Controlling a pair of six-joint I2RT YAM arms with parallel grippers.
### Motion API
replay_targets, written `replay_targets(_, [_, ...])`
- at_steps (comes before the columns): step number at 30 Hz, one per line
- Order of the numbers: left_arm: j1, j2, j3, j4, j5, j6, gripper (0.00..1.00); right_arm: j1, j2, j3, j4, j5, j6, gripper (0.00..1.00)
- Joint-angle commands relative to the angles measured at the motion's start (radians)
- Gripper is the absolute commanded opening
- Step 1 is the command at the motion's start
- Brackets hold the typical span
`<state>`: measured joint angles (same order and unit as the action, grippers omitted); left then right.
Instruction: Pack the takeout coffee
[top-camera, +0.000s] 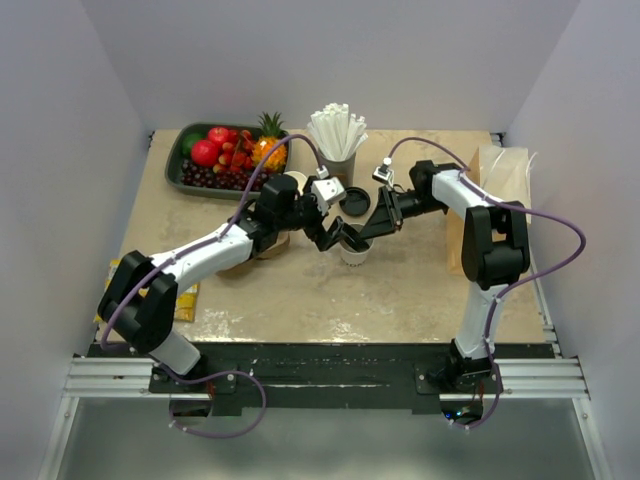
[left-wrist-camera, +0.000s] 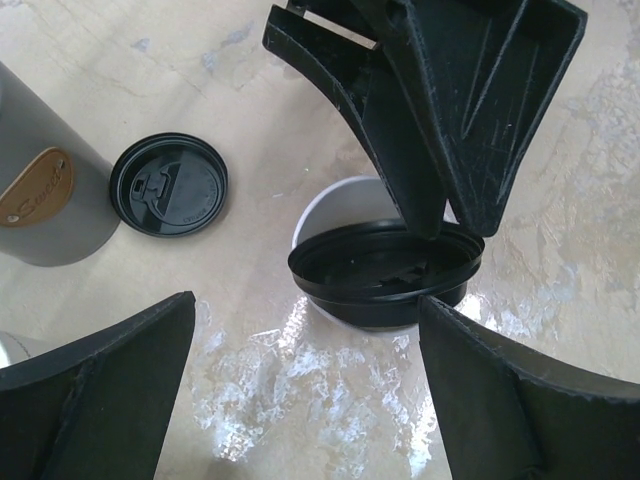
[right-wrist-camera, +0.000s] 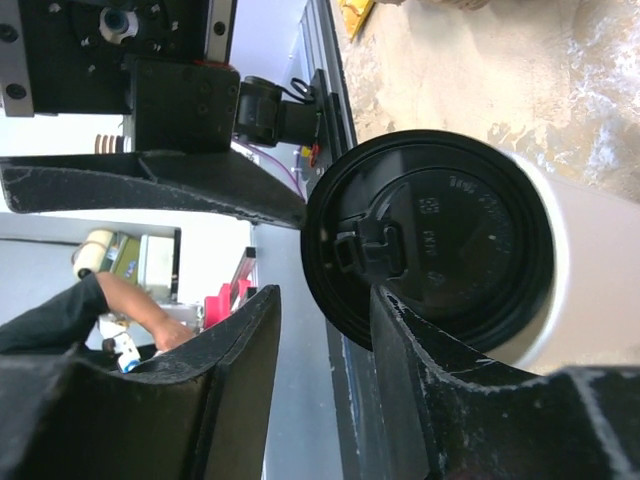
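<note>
Progress is early-to-middle by my read: the takeout coffee (top-camera: 355, 254) stands upright on the tabletop (top-camera: 300, 300) right between the two hands. Its black lid (left-wrist-camera: 385, 265) is on top but crooked, sitting off to one side so a crescent of white rim shows in the left wrist view. So I'd say the capping isn't finished and none of the actual packing is done. The right hand (right-wrist-camera: 325, 300) is at the lid with its jaws partly apart, one finger lying across the lid's top, and it doesn't look clamped on anything. The left hand (left-wrist-camera: 307, 300) hangs wide open around the cup, holding nothing. What's left, my guess: press the lid flush, then move the cup into the brown paper bag (top-camera: 500, 185) on the right, or onto the brown carrier (top-camera: 268, 250) peeking out under the left arm. I can't tell which. Clutter nearby: a spare lid (left-wrist-camera: 168, 185) lying near the cup, the grey cup of straws (top-camera: 337, 150) and a fruit tray (top-camera: 173, 168) at the back left. Both hands crowd the cup, so that's the main squeeze.
</note>
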<state>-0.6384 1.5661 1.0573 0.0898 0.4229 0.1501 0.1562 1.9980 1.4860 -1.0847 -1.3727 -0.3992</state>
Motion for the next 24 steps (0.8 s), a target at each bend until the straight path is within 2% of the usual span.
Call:
replay_targets(1, [-0.007, 0.006, 0.043, 0.056, -0.001, 0.009, 0.97, -0.004, -0.061, 0.028, -0.073, 0.0, -0.117, 0.46])
replay_targets(3, [-0.007, 0.005, 0.043, 0.053, -0.004, 0.009, 0.97, -0.003, -0.067, 0.043, -0.102, 0.015, -0.148, 0.46])
replay_targets(6, [-0.009, 0.003, 0.043, 0.053, -0.004, 0.003, 0.97, -0.003, -0.067, 0.06, -0.173, 0.021, -0.243, 0.51])
replay_targets(10, [-0.009, 0.002, 0.046, 0.056, -0.007, -0.007, 0.97, -0.003, -0.05, 0.077, -0.314, 0.014, -0.456, 0.68])
replay_targets(13, [-0.009, 0.006, 0.049, 0.057, -0.007, -0.009, 0.97, -0.003, -0.068, 0.071, -0.302, 0.02, -0.457, 0.69])
replay_targets(15, [-0.009, 0.009, 0.052, 0.057, -0.007, -0.011, 0.97, -0.003, -0.093, 0.056, -0.203, 0.032, -0.397, 0.69])
replay_targets(16, [-0.009, 0.012, 0.055, 0.057, -0.004, -0.012, 0.97, -0.001, -0.111, 0.04, -0.125, 0.047, -0.237, 0.7])
replay_targets(17, [-0.01, 0.012, 0.058, 0.057, -0.006, -0.012, 0.97, -0.001, -0.184, -0.014, 0.107, 0.105, -0.125, 0.71])
replay_targets(18, [-0.01, 0.012, 0.059, 0.057, -0.004, -0.012, 0.97, -0.003, -0.23, -0.057, 0.269, 0.172, 0.013, 0.72])
replay_targets(19, [-0.01, 0.014, 0.059, 0.057, -0.006, -0.011, 0.97, -0.003, -0.292, -0.106, 0.431, 0.222, 0.25, 0.77])
replay_targets(20, [-0.01, 0.014, 0.061, 0.056, -0.007, -0.012, 0.96, -0.003, -0.377, -0.174, 0.653, 0.262, 0.314, 0.8])
replay_targets(21, [-0.012, 0.014, 0.061, 0.054, -0.006, -0.012, 0.97, -0.001, -0.411, -0.191, 0.727, 0.344, 0.36, 0.82])
replay_targets(24, [-0.01, 0.015, 0.059, 0.048, -0.007, -0.007, 0.97, 0.0, -0.473, -0.197, 0.782, 0.415, 0.378, 0.81])
